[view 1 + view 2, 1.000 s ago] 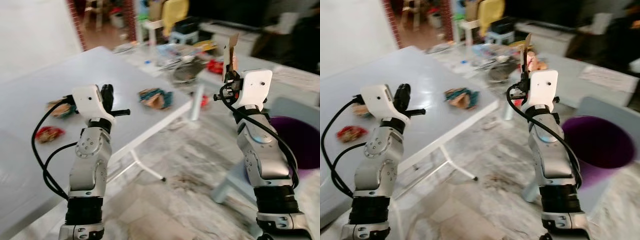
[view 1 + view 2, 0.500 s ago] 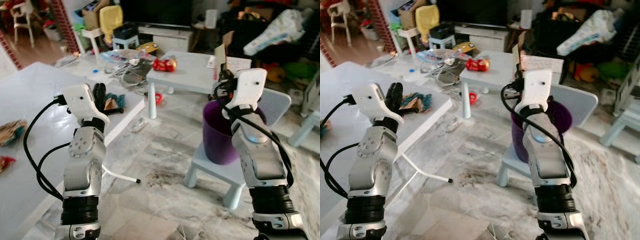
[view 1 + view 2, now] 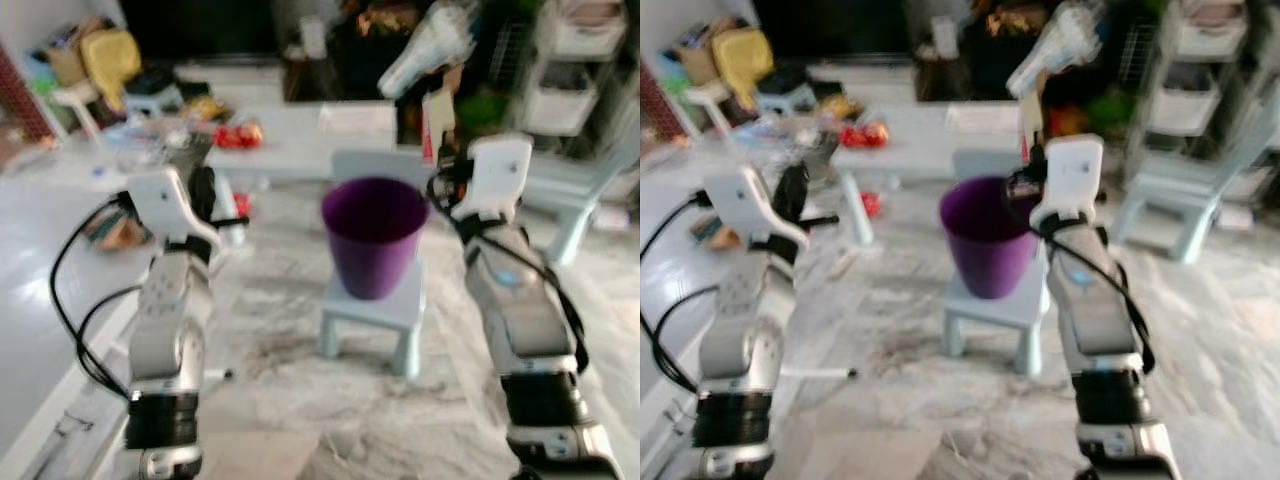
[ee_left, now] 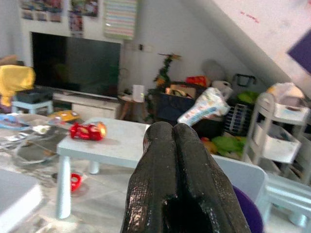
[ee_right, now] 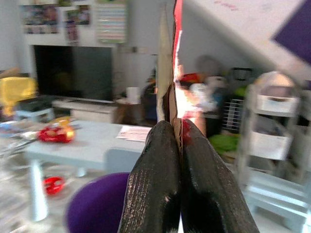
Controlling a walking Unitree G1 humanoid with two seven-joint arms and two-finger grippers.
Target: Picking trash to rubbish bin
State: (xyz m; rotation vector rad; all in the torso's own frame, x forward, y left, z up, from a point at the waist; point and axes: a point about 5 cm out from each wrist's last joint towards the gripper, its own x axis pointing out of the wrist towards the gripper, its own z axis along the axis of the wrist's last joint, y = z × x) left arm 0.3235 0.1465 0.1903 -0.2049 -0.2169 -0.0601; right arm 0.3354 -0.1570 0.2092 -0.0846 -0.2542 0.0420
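A purple bin (image 3: 372, 235) stands on a small pale blue stool (image 3: 375, 310) straight ahead of me. My right gripper (image 3: 446, 172) is raised just right of the bin's rim, a little above it. It is shut on a flat strip of tan and red wrapper (image 5: 167, 63) that sticks up from the fingertips (image 5: 160, 133). The wrapper (image 3: 437, 118) is also seen from the head. My left gripper (image 3: 205, 190) is raised left of the bin, its fingers (image 4: 160, 141) shut on nothing.
A white table edge (image 3: 40, 330) runs along the left, with a piece of trash (image 3: 115, 232) on it. Behind the bin is a low pale table (image 3: 300, 140) with a red toy (image 3: 238, 133). A pale chair (image 3: 585, 205) and shelves stand at the right.
The camera has swung to the right: the white table has slid off to the left and the purple bin now sits in the middle. Both arms keep their raised pose.
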